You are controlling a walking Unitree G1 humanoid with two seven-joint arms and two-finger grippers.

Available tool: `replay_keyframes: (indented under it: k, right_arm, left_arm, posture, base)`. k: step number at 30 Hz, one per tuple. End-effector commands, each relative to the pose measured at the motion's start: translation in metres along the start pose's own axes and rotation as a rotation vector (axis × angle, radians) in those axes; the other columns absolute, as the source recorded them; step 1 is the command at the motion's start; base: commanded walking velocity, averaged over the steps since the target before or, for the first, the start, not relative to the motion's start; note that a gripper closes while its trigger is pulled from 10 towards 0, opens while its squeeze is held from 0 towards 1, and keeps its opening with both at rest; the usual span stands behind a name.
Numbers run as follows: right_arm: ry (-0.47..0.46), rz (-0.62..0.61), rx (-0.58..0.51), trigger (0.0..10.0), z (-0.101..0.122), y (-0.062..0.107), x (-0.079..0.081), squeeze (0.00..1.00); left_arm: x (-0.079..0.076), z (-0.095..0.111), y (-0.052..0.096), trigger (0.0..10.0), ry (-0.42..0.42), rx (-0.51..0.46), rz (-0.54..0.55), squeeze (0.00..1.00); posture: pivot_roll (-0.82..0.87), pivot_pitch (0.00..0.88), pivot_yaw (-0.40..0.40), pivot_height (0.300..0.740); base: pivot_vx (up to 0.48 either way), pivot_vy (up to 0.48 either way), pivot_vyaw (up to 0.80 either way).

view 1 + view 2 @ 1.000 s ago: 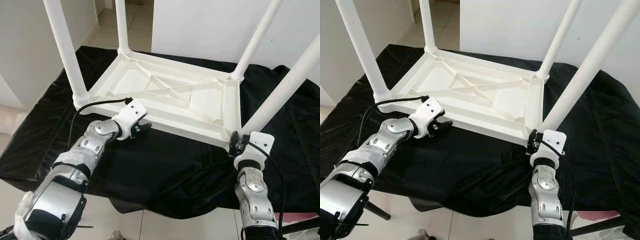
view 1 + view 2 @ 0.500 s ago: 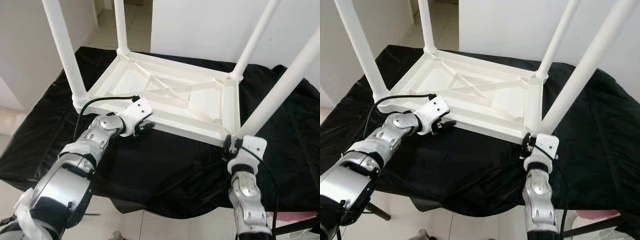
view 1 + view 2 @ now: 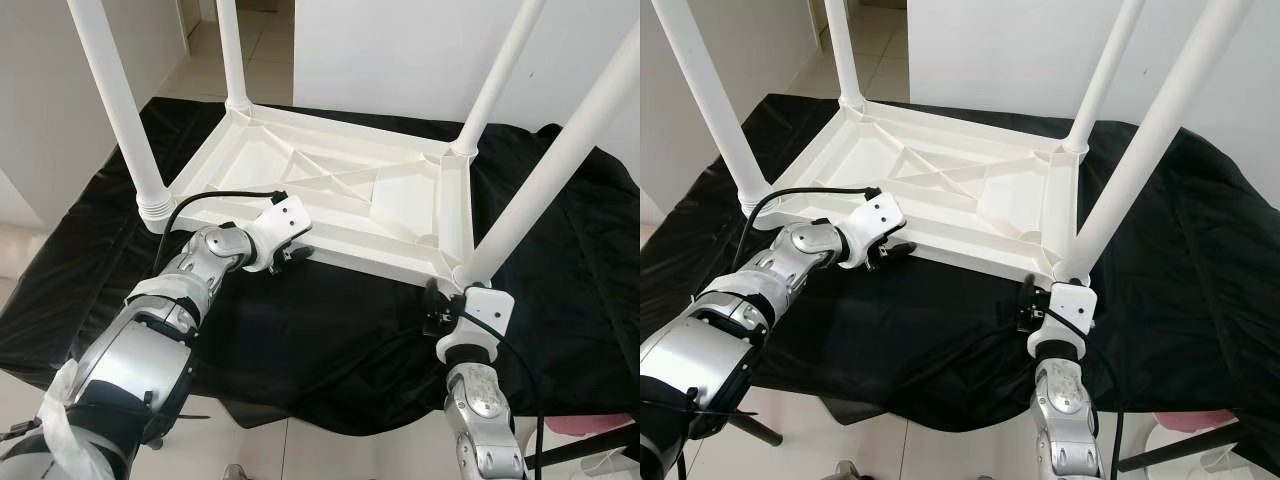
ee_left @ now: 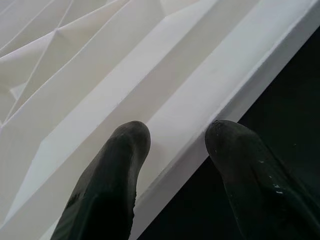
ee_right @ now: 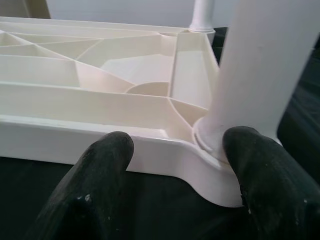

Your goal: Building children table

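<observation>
Here, upturned white children's table (image 3: 340, 200) on black cloth (image 3: 330, 340), left gripper (image 4: 175, 145) spread astride its near rim, right gripper (image 5: 180, 145) spread, holding nothing, at the near corner leg (image 5: 260, 75).

My left arm reaches forward and inward, wrist bent, left hand (image 3: 297, 254) with fingers (image 4: 112, 175) parted. My right arm reaches forward, right hand (image 3: 432, 312) spread open, fingers (image 5: 102, 165) apart.

obstacles: four upright white round plastic legs (image 3: 115, 100) at the corners of the upturned white ribbed plastic table (image 3: 330, 195) | ribs divide its underside into shallow bays | free: wide gaps between legs, black cloth-draped tabletop (image 3: 330, 330) along near edge | left hand (image 3: 296, 254) fingers straddle near rim | right hand (image 3: 432, 312) spread at near-right leg base
</observation>
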State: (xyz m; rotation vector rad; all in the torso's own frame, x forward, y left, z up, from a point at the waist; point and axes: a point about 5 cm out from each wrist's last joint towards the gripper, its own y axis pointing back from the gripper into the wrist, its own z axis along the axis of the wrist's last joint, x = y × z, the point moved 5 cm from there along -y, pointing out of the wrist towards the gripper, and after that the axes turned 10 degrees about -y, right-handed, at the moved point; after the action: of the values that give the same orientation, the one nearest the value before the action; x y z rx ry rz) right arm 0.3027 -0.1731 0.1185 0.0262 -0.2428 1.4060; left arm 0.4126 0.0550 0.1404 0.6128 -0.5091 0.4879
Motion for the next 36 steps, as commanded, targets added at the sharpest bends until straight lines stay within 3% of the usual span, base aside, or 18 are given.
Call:
replay_keyframes:
  k: [1, 13, 26, 36]
  right_arm:
    - [-0.001, 0.016, -0.019, 10.0, 0.005, -0.001, 0.004, 0.0]
    - [-0.023, 0.062, -0.024, 10.0, 0.006, 0.003, 0.016, 0.0]
    - [-0.026, 0.057, -0.002, 10.0, 0.005, 0.012, 0.017, 0.0]
    - [-0.027, 0.055, 0.005, 10.0, 0.006, 0.012, 0.018, 0.0]
  left_arm:
    - [-0.004, 0.0, 0.0, 10.0, -0.016, 0.015, -0.058, 0.0]
    - [-0.001, -0.014, 0.003, 10.0, 0.019, 0.12, -0.084, 0.0]
    - [0.01, -0.033, 0.004, 10.0, 0.056, 0.292, 0.049, 0.0]
    - [0.011, -0.029, 0.004, 10.0, 0.088, 0.297, 0.018, 0.0]
  posture:
    - [-0.06, 0.037, 0.009, 0.74]
    - [-0.08, 0.052, 0.022, 0.74]
    - [-0.11, 0.134, 0.029, 0.74]
    - [-0.12, 0.155, 0.032, 0.74]
  base:
    - [0.0, 0.0, 0.0]
    - [0.0, 0.0, 0.0]
    - [0.0, 0.0, 0.0]
    - [0.0, 0.0, 0.0]
